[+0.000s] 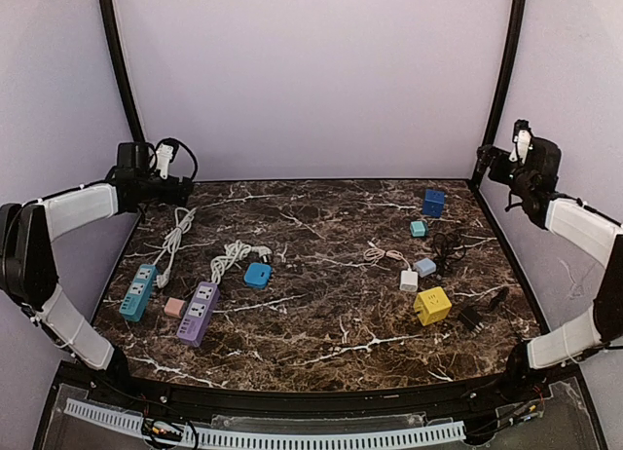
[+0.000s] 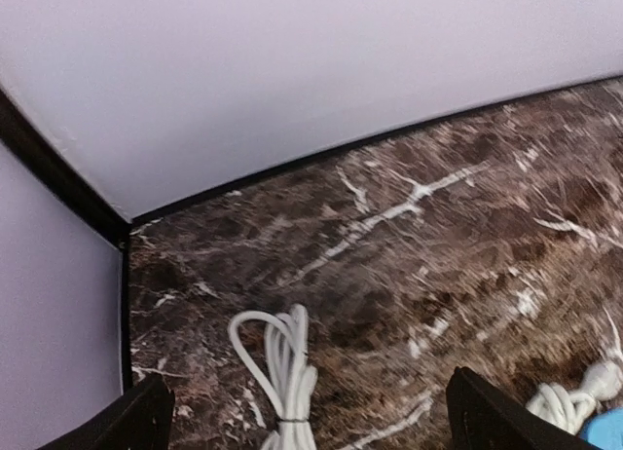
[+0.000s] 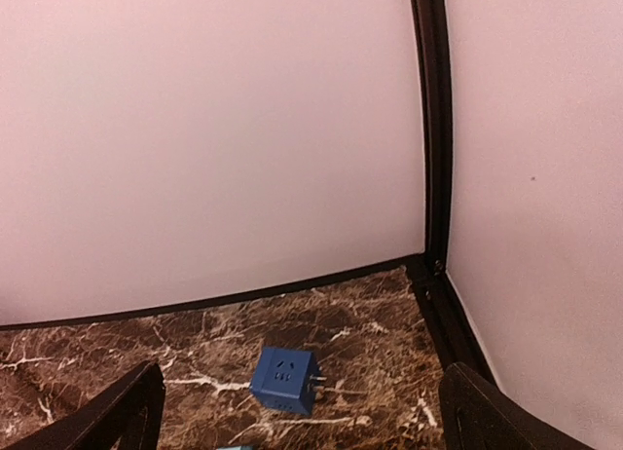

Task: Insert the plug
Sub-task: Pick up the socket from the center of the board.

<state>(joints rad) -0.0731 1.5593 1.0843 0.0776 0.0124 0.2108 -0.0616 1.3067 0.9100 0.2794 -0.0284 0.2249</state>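
The left gripper [image 1: 183, 189] is seen at the upper left of the frame and the right gripper [image 1: 498, 164] at the upper right, both spread wide with nothing grasped. The white plug [image 1: 261, 253] is laid left of centre on the marble table [image 1: 331, 323], near the purple power strip [image 1: 199, 314].

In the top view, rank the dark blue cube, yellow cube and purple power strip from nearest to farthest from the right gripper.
1. dark blue cube, far right, closest to the right gripper.
2. yellow cube, near right.
3. purple power strip, near left.
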